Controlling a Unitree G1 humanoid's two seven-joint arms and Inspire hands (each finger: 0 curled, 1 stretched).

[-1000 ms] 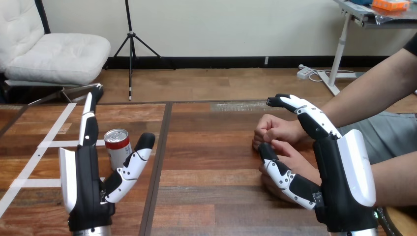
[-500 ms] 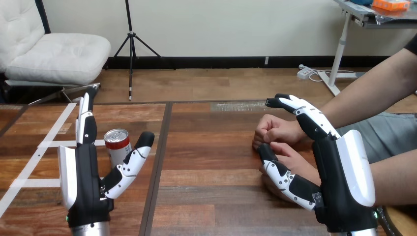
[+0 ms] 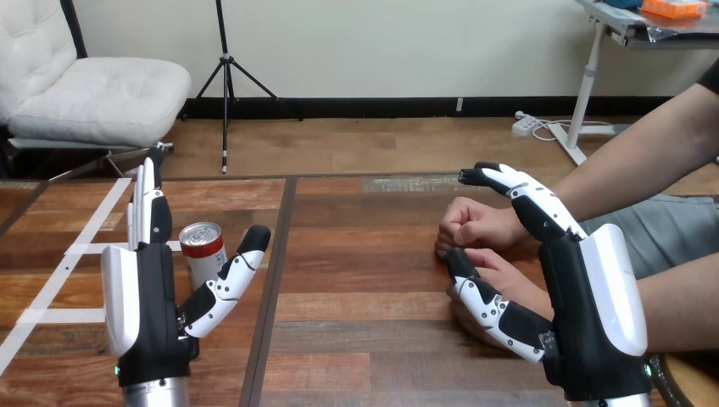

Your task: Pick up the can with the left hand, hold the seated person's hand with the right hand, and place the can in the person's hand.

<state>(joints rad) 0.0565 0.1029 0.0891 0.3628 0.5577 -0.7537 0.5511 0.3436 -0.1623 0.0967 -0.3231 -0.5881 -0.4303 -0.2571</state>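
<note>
Left robot hand (image 3: 148, 314) upright at the lower left on a silver forearm, fingers (image 3: 151, 203) straight and pointing away across the tabletop (image 3: 365, 280), thumb (image 3: 229, 284) splayed out to the right: wide open, gripping nothing. In the fork between fingers and thumb, just beyond the palm, the can (image 3: 202, 253), standing on the tabletop, long axis vertical, silver top up; contact with the thumb impossible to tell. Right robot hand (image 3: 585, 314) at the lower right, white back turned outward, fingers (image 3: 526, 195) stretched with a slight bend over the person's farther hand (image 3: 475, 225), thumb (image 3: 487, 301) lying along the near side of the person's nearer hand (image 3: 513, 275); open, not closed round either.
</note>
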